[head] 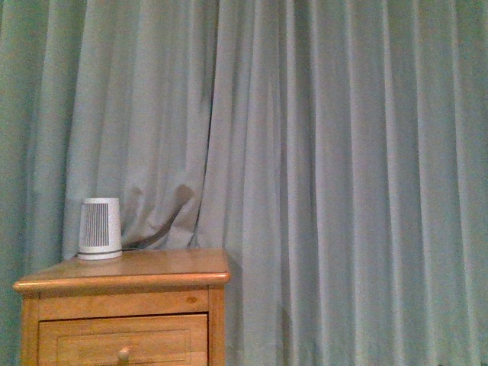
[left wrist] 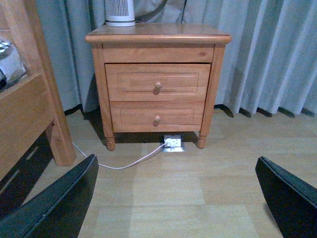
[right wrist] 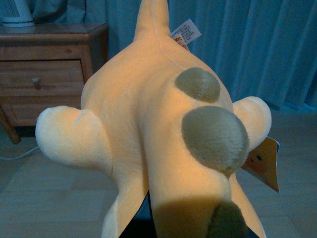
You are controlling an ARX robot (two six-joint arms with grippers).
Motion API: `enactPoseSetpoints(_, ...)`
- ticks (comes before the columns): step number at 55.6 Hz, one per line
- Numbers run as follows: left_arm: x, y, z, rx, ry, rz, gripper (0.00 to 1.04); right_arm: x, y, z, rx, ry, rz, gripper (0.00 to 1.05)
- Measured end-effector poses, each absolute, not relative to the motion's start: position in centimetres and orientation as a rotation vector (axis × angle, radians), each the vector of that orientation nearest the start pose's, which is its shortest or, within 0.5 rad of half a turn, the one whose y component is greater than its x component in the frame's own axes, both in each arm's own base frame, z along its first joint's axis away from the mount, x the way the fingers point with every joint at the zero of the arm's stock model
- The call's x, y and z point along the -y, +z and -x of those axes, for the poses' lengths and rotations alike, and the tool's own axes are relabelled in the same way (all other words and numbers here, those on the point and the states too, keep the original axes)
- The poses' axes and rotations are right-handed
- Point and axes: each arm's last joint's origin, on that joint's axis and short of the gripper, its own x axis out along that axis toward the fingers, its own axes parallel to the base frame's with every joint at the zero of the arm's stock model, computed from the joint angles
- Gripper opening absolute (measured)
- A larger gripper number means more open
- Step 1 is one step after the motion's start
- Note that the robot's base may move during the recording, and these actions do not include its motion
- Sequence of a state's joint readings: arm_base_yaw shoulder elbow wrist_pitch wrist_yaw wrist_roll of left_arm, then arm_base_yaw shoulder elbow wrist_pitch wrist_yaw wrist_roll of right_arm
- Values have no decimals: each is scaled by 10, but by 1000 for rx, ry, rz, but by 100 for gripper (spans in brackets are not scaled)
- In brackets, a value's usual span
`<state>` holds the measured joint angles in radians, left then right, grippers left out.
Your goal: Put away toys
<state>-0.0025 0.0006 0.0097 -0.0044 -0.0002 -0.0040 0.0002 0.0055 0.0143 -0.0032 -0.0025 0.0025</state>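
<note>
Soft rounded orange plush toy (right wrist: pixel 138 114), wooden nightstand (right wrist: pixel 54 74)

Grey-blue curtains (head: pixel 343 152) hang in long folds across the far wall, down to a light wood-plank floor (left wrist: pixel 198 193). At the left stands a two-drawer wooden nightstand (left wrist: pixel 157 84) with round knobs, a small white slatted appliance (head: pixel 101 227) on top (its kind unclear). A white cable (left wrist: pixel 115 167) runs over the floor to a socket box (left wrist: pixel 173 144) beneath it; a wooden bed frame (left wrist: pixel 29 109) stands near.
</note>
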Motion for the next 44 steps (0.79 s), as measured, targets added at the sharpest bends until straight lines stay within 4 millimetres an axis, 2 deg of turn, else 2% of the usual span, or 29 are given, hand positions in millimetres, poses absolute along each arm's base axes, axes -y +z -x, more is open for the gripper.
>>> enactPoseSetpoints(44, 0, 166, -97, 4, 2, 4, 98, 0, 168, -97, 5, 11, -2, 6)
